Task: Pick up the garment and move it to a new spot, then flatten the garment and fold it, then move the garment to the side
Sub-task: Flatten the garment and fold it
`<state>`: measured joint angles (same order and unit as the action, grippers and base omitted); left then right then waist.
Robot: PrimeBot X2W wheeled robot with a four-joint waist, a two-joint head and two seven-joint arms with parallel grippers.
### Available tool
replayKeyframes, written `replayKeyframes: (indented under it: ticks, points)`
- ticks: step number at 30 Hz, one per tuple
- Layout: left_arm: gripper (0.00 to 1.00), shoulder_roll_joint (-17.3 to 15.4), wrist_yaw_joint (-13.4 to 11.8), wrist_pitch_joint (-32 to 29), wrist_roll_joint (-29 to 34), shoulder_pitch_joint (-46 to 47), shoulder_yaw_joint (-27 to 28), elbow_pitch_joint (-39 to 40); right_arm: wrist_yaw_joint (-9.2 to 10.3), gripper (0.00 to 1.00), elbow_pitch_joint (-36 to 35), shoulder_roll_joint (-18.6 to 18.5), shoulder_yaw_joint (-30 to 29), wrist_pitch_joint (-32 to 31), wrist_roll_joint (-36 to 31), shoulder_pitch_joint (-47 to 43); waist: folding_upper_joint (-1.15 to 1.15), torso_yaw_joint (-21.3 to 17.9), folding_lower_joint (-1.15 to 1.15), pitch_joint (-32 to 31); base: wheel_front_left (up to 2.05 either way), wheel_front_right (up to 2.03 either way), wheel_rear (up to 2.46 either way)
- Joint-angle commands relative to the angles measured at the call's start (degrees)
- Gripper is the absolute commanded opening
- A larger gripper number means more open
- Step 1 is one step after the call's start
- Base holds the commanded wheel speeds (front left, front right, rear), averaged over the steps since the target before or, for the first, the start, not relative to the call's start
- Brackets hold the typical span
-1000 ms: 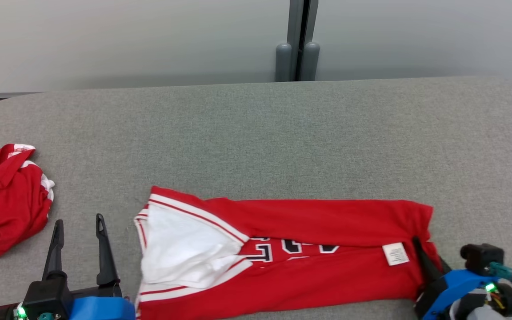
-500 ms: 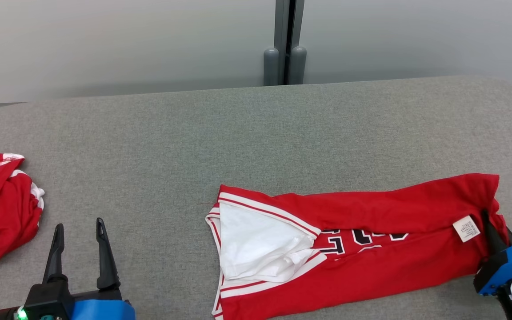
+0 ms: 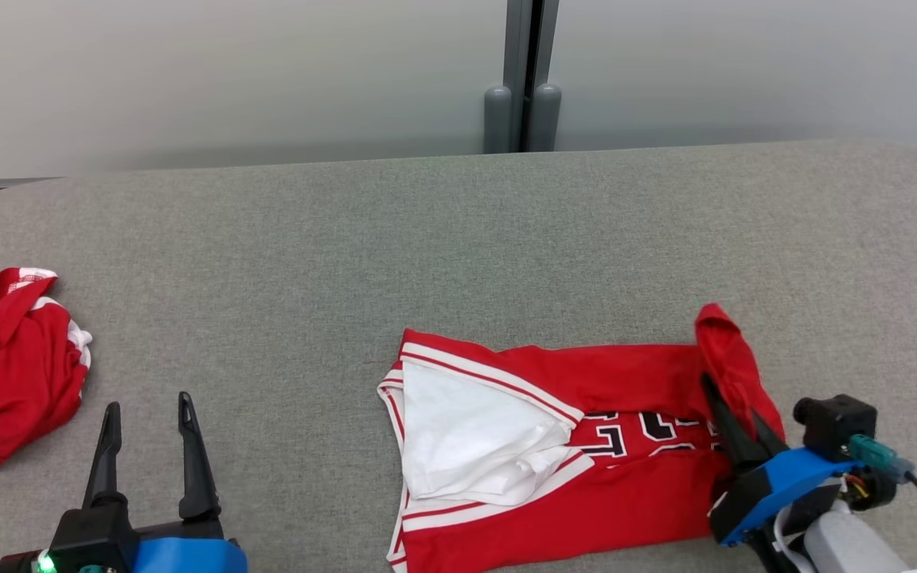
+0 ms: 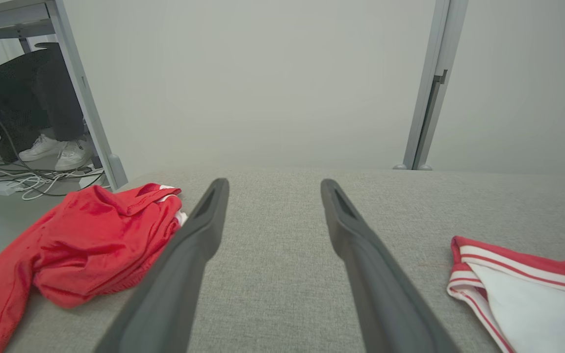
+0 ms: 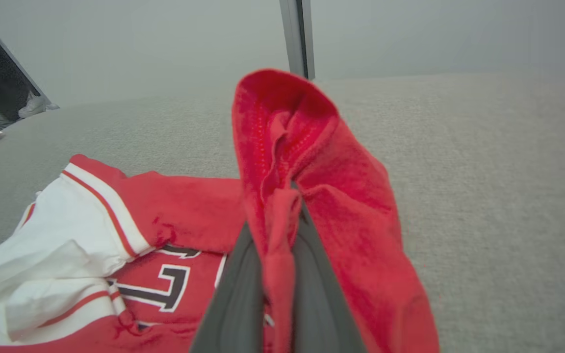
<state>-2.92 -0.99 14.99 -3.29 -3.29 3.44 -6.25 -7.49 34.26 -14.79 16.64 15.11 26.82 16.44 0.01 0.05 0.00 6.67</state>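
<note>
Carry jersey (image 3: 634,501) hem, pinched in shut right hand (image 3: 729,398), low toward nine o'clock, probably onto the striped end (image 3: 498,382), leaving left hand (image 3: 149,402) open at seven.

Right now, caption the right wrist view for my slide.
Right end effector shut on a raised end of the red jersey, its remainder lying on the grey table surface.

The garment (image 3: 562,454) is bright red with a plain white inside. Its edges carry white bands split by a thin red stripe, and black block characters outlined in white run across the red. The second garment (image 3: 9,366) is the same red with white trim. The table (image 3: 427,255) is flecked grey. The left gripper (image 3: 148,402) and right gripper (image 3: 729,398) match each other — dark grey fingers, blue bodies.
</note>
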Motion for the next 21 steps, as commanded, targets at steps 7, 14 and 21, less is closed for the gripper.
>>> replayKeyframes:
  ticks: [7, 14, 21]
  points:
    - [1.0, 0.04, -0.35, 0.25, -0.29, -0.05, -0.34, -0.47, -0.01, 0.0, -3.7, 4.33, 6.47, 0.02, -0.02, 0.01, -0.01, 0.56, 0.0, 0.28, 0.0, 0.0, 0.0]
    - [1.0, 0.05, -0.12, 0.24, -0.5, 1.24, -1.23, -1.18, -0.01, 0.0, -3.89, 7.77, 11.78, 0.02, 0.79, 2.49, -0.01, 1.62, 0.0, 0.63, 0.0, 0.0, 0.0]
    - [1.0, 0.05, 0.14, 0.25, -0.73, 1.78, -1.93, -1.87, -0.01, 0.0, -3.0, 10.43, 17.47, 0.02, 2.27, 5.21, -0.01, 2.91, 0.0, 0.96, 0.0, 0.0, 0.0]
